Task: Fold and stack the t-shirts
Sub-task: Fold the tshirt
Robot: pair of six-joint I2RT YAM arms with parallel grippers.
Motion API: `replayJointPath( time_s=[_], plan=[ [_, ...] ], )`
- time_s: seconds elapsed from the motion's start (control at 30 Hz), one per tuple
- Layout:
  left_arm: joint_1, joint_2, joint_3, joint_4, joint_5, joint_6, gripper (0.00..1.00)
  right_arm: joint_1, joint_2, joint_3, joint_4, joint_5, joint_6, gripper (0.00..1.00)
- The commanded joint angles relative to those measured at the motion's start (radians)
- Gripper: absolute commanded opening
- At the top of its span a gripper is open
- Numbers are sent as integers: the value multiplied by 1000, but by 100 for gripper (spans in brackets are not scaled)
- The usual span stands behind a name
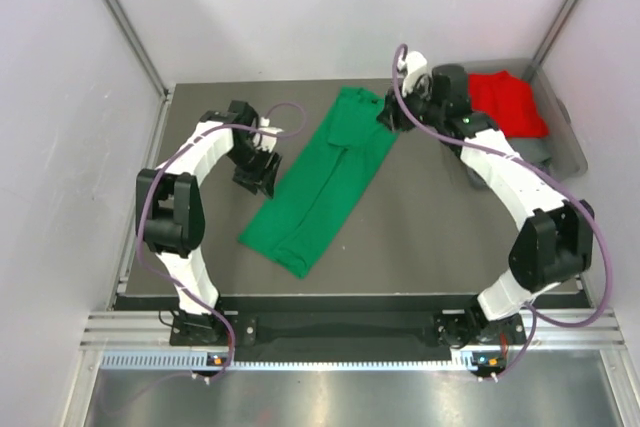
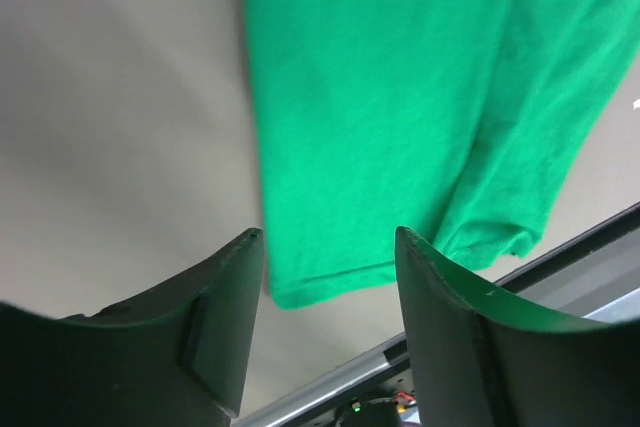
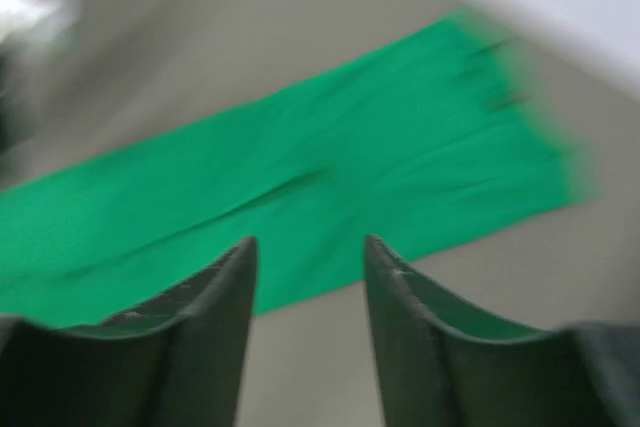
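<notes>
The green t-shirt [image 1: 325, 179] lies folded into a long strip on the table, running from the far middle toward the near left. It fills the upper part of the left wrist view [image 2: 420, 97] and crosses the right wrist view [image 3: 300, 197]. My left gripper [image 1: 256, 178] is open and empty just left of the strip's middle. My right gripper [image 1: 386, 115] is open and empty at the strip's far right edge. The red t-shirt [image 1: 507, 102] lies bunched in the clear bin [image 1: 568, 137] at the far right.
The table's near metal edge [image 2: 560, 257] shows beyond the shirt's hem in the left wrist view. A metal rail [image 1: 350, 327] runs along the near edge between the arm bases. White walls enclose the table.
</notes>
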Motion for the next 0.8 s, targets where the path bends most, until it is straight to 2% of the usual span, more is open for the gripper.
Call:
replayJointPath(
  time_s=[0.0, 0.03, 0.1, 0.13, 0.2, 0.23, 0.3, 0.37, 0.5, 0.77],
  plan=[
    [75, 0, -49, 33, 53, 38, 59, 1, 25, -180, -202, -402, 153, 50],
    [86, 0, -63, 38, 56, 41, 59, 9, 33, -214, -207, -499, 173, 56],
    [109, 5, -98, 61, 53, 41, 61, 41, 47, -289, -219, -544, 130, 59],
    [113, 7, -108, 69, 53, 42, 61, 106, 42, -300, -266, -491, -4, 57],
    [129, 5, -140, 89, 51, 42, 61, 205, 15, -325, -313, -416, -159, 51],
    [132, 4, -148, 92, 50, 42, 61, 318, -4, -340, -304, -297, -263, 48],
    [144, 10, -160, 93, 53, 44, 61, 451, -79, -429, -247, -216, -319, 47],
    [155, 14, -169, 95, 53, 44, 60, 521, -149, -514, -137, -156, -367, 47],
    [182, 45, -168, 78, 70, 58, 55, 703, -171, -536, -101, -113, -448, 46],
    [239, 96, -186, 72, 120, 72, 47, 839, -62, -458, -74, -43, -583, 41]
  ],
)
